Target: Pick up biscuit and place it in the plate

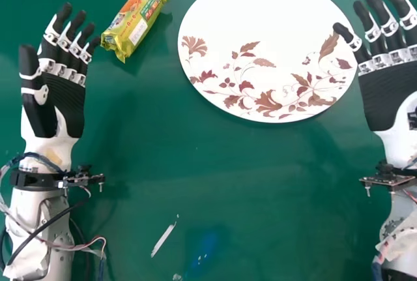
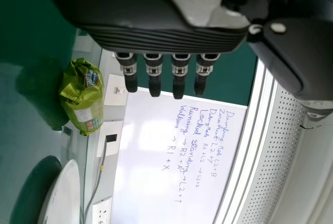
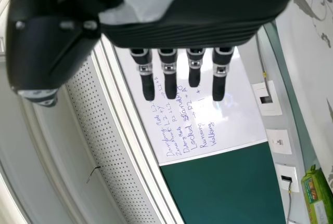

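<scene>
The plate lies flat on the desk. To the plate's left, near its rim and level with its farther half, is the biscuit — farther left still, the left hand. The right hand is at the plate's right. A thin strip lies before the plate, on the robot's side, left of the plate's middle. Well behind the plate, beyond the desk, stands the board.
</scene>
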### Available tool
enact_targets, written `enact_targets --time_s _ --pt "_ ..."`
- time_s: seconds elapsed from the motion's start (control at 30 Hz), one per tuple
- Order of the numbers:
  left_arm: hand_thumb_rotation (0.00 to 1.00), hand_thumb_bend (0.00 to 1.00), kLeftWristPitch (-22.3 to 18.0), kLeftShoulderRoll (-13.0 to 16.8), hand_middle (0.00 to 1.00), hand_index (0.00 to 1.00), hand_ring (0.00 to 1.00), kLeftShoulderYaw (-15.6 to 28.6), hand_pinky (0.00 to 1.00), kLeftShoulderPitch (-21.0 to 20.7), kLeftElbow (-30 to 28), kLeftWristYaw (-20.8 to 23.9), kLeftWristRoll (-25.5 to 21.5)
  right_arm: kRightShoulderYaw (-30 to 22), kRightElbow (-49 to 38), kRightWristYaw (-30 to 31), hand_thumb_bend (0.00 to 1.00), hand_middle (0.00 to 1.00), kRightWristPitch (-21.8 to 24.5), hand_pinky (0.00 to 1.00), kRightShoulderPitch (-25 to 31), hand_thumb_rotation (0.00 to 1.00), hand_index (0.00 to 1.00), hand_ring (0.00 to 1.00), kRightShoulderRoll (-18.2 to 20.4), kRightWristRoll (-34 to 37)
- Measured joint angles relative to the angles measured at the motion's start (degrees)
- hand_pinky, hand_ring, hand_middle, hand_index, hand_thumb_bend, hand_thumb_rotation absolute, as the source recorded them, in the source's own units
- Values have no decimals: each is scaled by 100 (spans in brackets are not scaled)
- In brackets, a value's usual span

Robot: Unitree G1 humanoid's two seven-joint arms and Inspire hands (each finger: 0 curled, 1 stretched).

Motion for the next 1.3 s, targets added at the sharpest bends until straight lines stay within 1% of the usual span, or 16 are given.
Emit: enact_targets --time_s 0.23,0.4,0.47,0.53,0.6,0.7,0.77,0.8,0.9,0.97,1.0,1.07,1.17,1.3 --pt "99 100 8 -43 100 99 100 -3 100 -9 1 23 69 -13 0 -15 84 93 -1 84 -12 60 91 90 -6 -23" --pt "98 100 -25 -64 100 100 100 -4 100 -67 23 159 421 -31 3 8 83 95 51 85 -51 57 92 93 -51 17" --pt "99 100 -32 -81 100 100 100 -4 100 -102 27 283 610 -50 4 7 85 95 92 84 -59 59 92 93 -60 40" --pt "100 100 -34 -86 100 100 100 -25 100 -119 15 470 948 -64 3 5 87 95 93 82 -60 58 92 94 -60 39" --pt "100 100 -34 -87 100 100 100 -36 100 -117 -31 701 1386 -77 3 5 87 95 93 81 -61 57 91 94 -60 38" --pt "99 100 4 -86 100 100 100 -40 100 -114 -153 1067 2042 -79 3 5 92 95 94 81 -62 52 90 96 -61 38" --pt "99 100 84 -76 100 100 100 -49 100 -124 -282 1275 2441 -80 3 5 91 96 94 82 -62 50 91 96 -61 38" --pt "98 100 140 -57 100 100 100 -53 100 -133 -339 1383 2721 -80 3 5 89 96 98 83 -62 48 91 97 -61 38" --pt "98 100 366 19 100 100 100 -148 100 -135 -573 1625 3466 -80 3 6 91 97 117 87 -62 46 93 97 -61 40" --pt "99 100 510 22 100 100 100 -233 100 -135 -745 1747 3870 -81 3 11 92 98 120 95 -62 43 93 99 -62 40" --pt "99 100 573 22 100 100 100 -268 100 -133 -811 1790 4017 -81 3 13 92 98 120 97 -62 43 93 99 -62 40" --pt "99 100 727 24 100 100 100 -306 100 -128 -958 1885 4339 -83 3 12 94 99 120 99 -61 44 95 100 -62 40" --pt "99 100 948 59 100 100 100 -382 100 -103 -1116 2065 4944 -83 1 11 96 100 122 98 -56 48 96 100 -61 41" --pt "100 100 1246 54 100 100 100 -534 100 -17 -1318 2201 5559 -89 2 12 98 100 128 97 -50 51 97 100 -61 54"
